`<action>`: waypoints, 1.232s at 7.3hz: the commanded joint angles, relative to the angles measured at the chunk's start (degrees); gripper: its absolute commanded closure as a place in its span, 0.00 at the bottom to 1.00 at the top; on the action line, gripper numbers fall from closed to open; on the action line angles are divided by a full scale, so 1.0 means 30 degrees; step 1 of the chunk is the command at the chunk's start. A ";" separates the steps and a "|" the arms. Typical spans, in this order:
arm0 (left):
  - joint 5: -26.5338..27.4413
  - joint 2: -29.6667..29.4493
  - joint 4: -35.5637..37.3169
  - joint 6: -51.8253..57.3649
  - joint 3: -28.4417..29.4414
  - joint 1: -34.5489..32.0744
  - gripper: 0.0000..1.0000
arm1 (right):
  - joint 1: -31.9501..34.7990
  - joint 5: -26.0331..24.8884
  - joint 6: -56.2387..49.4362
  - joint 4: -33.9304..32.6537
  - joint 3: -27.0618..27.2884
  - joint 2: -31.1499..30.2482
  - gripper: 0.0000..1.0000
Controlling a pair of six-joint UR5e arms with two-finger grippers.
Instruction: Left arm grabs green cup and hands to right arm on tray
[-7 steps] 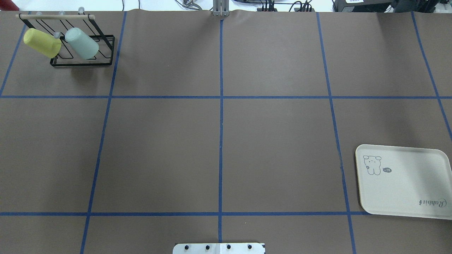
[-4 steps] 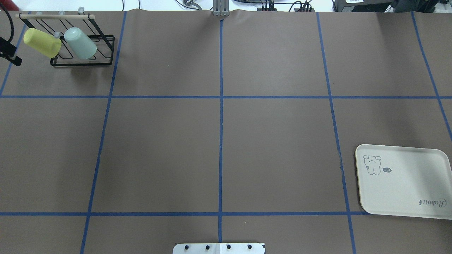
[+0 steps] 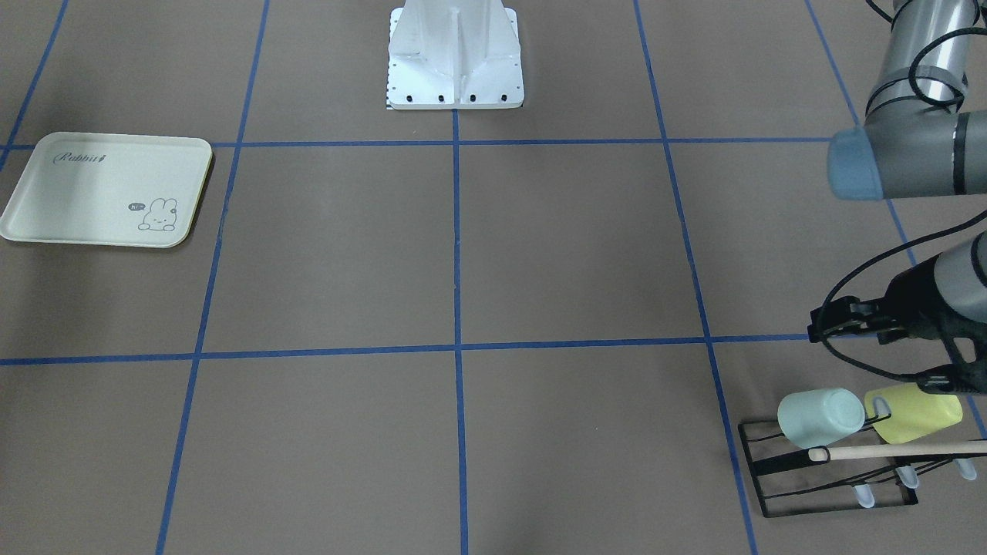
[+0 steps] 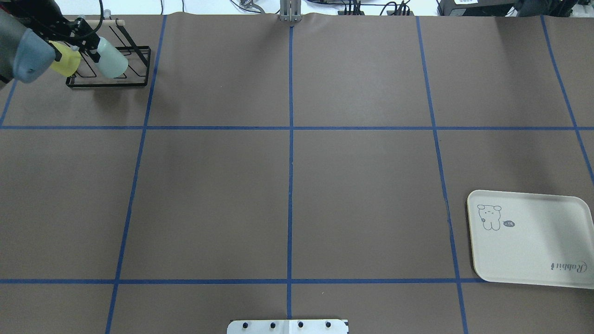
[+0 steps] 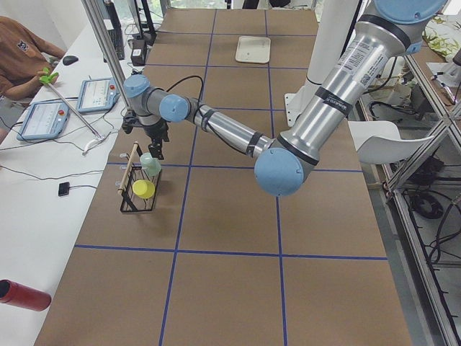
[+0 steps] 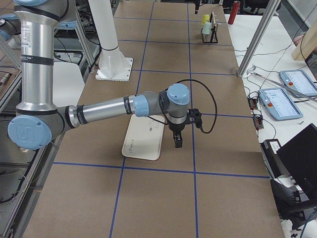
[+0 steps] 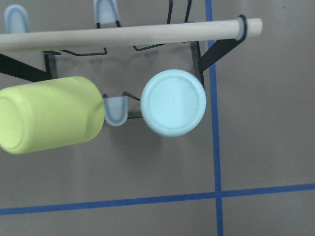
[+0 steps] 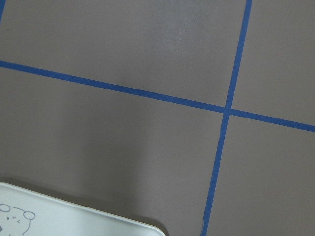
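Observation:
The green cup [image 4: 113, 65] hangs upside down and tilted on a peg of a black wire rack [image 4: 134, 81] at the far left. In the left wrist view its base [image 7: 173, 102] faces the camera. My left gripper [image 4: 79, 52] hovers just above the rack, over the gap between the two cups. It looks open and holds nothing. The cream tray [image 4: 533, 246] lies bare at the near right. My right gripper [image 6: 177, 144] points down at the table beside the tray [image 6: 143, 139]. I cannot tell whether it is open or shut.
A yellow-green cup [image 4: 67, 65] hangs on the same rack, left of the green one. A wooden rod [image 7: 128, 34] tops the rack. The white robot base [image 3: 455, 62] stands at the near middle edge. Blue tape lines grid the brown table.
My left arm has come in from the left edge and moved over the rack, and now covers parts of both cups. The tray has not moved.

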 commanded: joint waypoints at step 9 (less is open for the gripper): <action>0.1481 -0.2426 -0.3374 -0.0174 0.5760 0.0475 0.09 | -0.0017 0.0007 0.0013 0.0109 -0.0062 0.0047 0.00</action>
